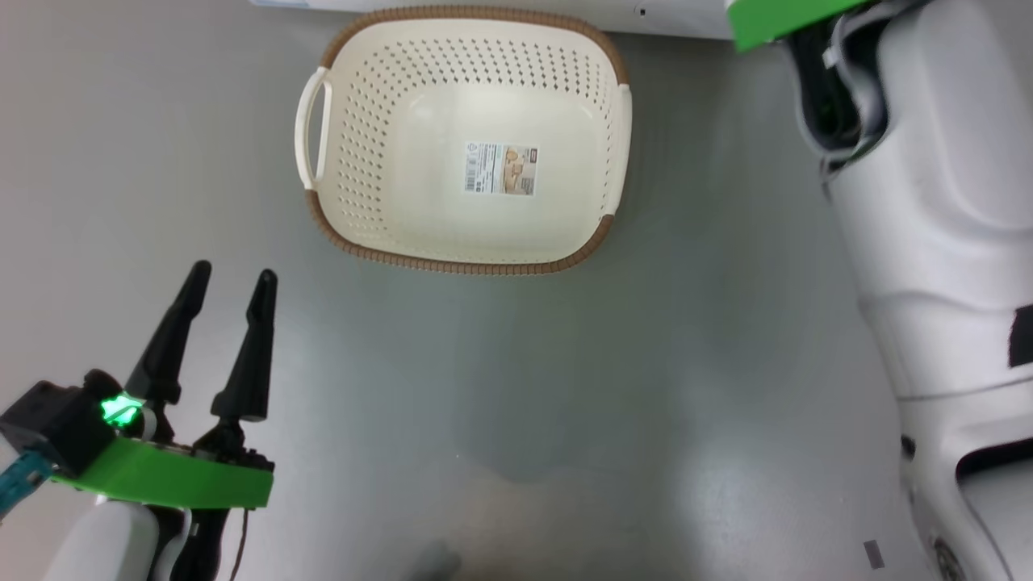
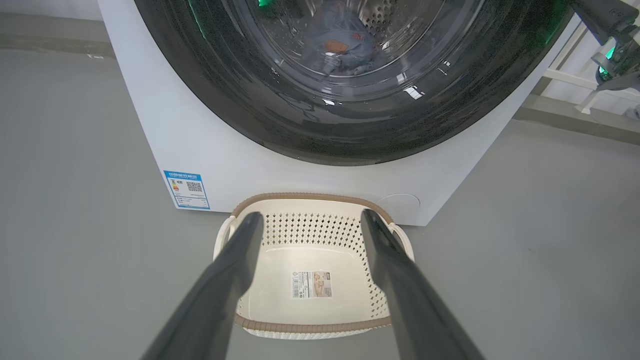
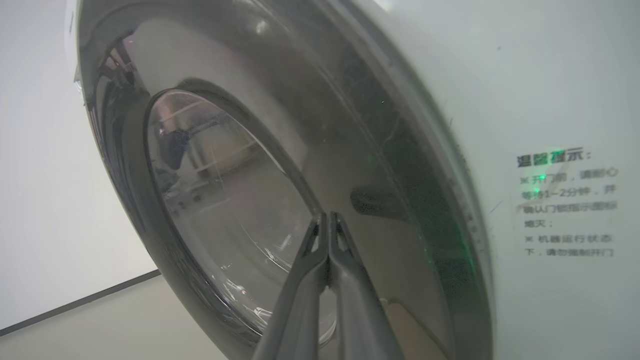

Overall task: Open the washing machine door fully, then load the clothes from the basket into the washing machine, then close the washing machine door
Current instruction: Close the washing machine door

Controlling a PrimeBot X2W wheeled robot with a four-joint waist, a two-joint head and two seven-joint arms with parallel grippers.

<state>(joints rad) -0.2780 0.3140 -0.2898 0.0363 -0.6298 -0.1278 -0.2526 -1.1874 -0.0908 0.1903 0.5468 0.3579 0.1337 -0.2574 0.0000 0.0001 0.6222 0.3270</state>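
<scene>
The basket (image 1: pixel 468 266) sits on the floor (image 1: pixel 565 403) just before the washing machine (image 2: pixel 200 150); the clothes (image 2: pixel 340 45) lie inside, behind the door (image 2: pixel 350 135). On the left gripper (image 1: pixel 232 276) the fingers are released; on the right gripper (image 3: pixel 327 216) they are clenched together by the door's rim.

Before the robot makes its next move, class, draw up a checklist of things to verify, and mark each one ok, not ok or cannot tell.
1. Basket emptied: ok; its floor carries just the paper label.
2. Clothes inside the drum: ok, visible through the glass.
3. Washing machine door swung against the washing machine front: ok.
4. Door latched: cannot tell.
5. Right gripper shut, tips at the door's black rim: ok; actual contact cannot tell.
6. Left gripper open, holding nothing, apart from the basket: ok.
</scene>
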